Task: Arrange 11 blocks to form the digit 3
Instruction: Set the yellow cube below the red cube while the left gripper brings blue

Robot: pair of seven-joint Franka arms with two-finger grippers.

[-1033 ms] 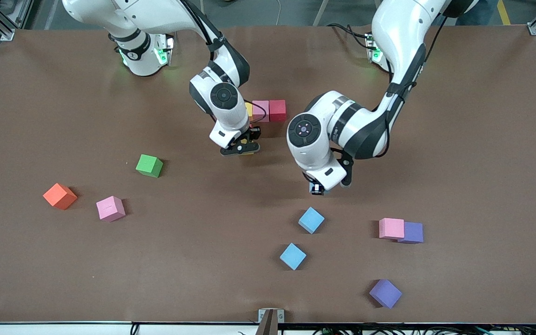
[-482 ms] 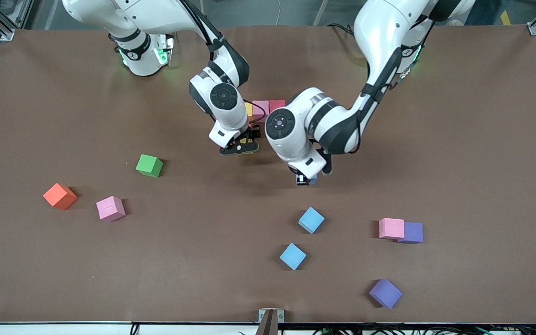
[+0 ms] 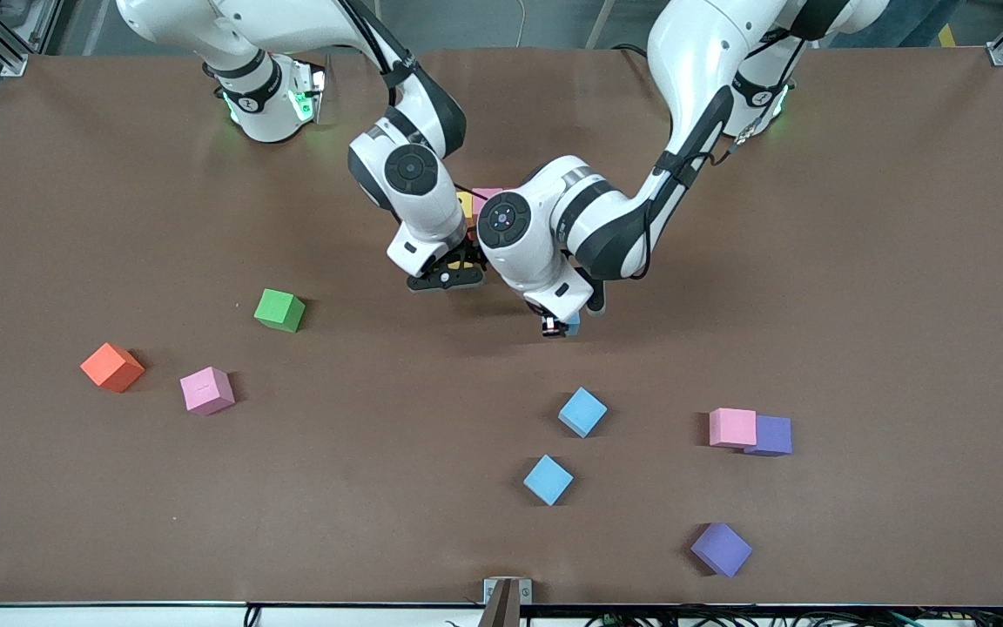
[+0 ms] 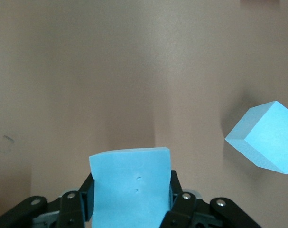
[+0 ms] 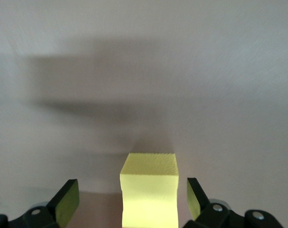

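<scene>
Light blue block [image 4: 130, 187] clamped in left hand [image 4: 130, 202]; yellow block [image 5: 148, 187] between spread right hand [image 5: 133, 197].

Both arms are glossy white shells with black bands at the joints and round dark grey caps on the wrist housings. The right arm's base ring [image 3: 262, 100] glows green beside a small black mark; the left arm's base [image 3: 758, 87] shows the same green light. Thin black cables run along each forearm. Each black two-finger gripper [image 5: 129, 202] carries silver screws, 2 showing per side on the left gripper [image 4: 130, 202].
</scene>
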